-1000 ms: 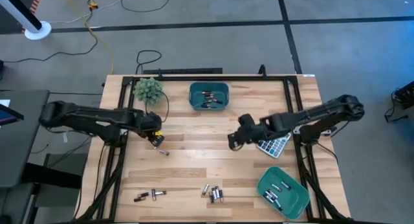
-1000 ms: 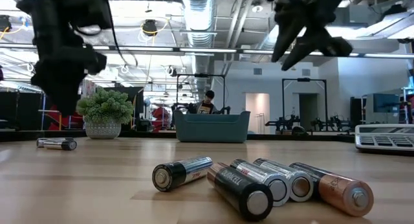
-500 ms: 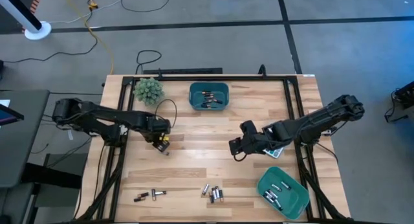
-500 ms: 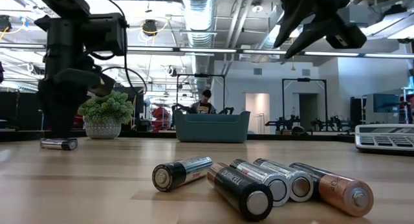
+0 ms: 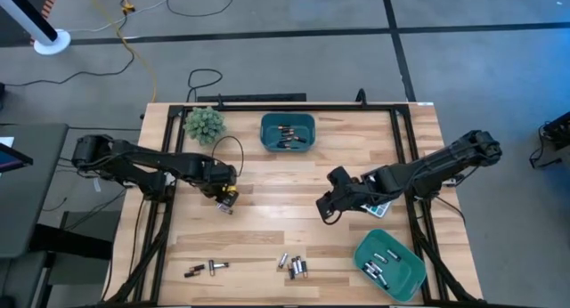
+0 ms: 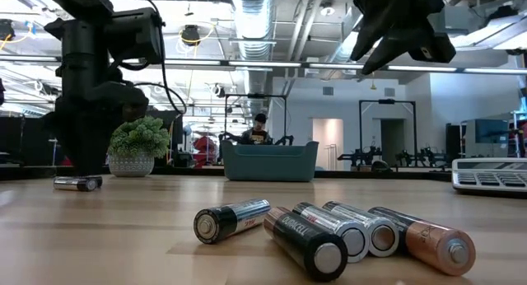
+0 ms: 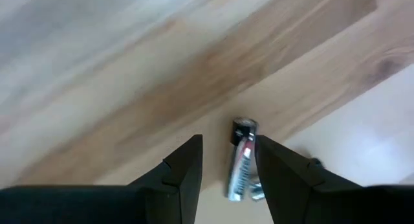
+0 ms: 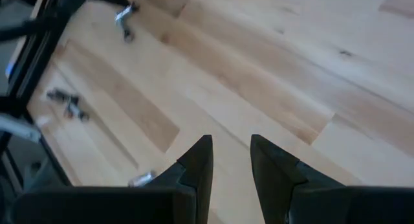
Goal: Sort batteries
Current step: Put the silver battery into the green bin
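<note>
Wooden desk (image 5: 267, 219): carries loose batteries and two teal bins.
Left claw (image 7: 226, 169): down at the desk's left part, fingers apart astride one of two AA batteries (image 7: 240, 160) lying flat, not closed on it.
Right claw (image 5: 326, 210): raised over the desk's middle right, fingers slightly apart, holding nothing.
Battery cluster (image 6: 329, 235): lying at the near edge.
Bins: far bin (image 5: 287, 132) and near-right bin (image 5: 389, 264) each hold several cells.
</note>
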Controlling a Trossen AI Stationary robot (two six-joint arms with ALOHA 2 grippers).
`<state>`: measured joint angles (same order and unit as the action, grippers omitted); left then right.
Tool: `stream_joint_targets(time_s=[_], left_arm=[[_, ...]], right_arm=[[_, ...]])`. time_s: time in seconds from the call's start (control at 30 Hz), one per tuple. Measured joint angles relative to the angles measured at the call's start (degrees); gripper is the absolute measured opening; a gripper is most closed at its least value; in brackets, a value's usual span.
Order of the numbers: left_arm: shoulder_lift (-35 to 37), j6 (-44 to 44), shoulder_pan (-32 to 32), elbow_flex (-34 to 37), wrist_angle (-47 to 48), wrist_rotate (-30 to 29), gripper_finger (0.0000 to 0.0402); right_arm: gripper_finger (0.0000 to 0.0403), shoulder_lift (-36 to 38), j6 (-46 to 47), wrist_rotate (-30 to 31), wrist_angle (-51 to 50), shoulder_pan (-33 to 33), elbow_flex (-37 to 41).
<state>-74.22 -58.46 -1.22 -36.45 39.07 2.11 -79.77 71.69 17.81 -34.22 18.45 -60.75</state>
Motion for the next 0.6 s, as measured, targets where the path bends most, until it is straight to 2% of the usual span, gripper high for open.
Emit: stream_joint_targets(time_s=[0.23, 0.47, 0.6], left_arm=[[-1.3, -5.0, 3.2, -0.1, -2.7, 0.2, 0.0135], [-10.2, -3.3, 6.2, -0.5, -2.3, -2.4, 0.0135], [-13.3, -4.7, 6.2, -1.8, -0.8, -2.5, 0.0133]], right_arm=[[0.0119, 0.0, -4.8, -1.5, 0.0, 2.1, 0.0], [0.0119, 0.7, -9.2, -3.1, -0.8, 3.4, 0.0], [0.0119, 4.0, -10.3, -3.0, -2.6, 4.3, 0.0]])
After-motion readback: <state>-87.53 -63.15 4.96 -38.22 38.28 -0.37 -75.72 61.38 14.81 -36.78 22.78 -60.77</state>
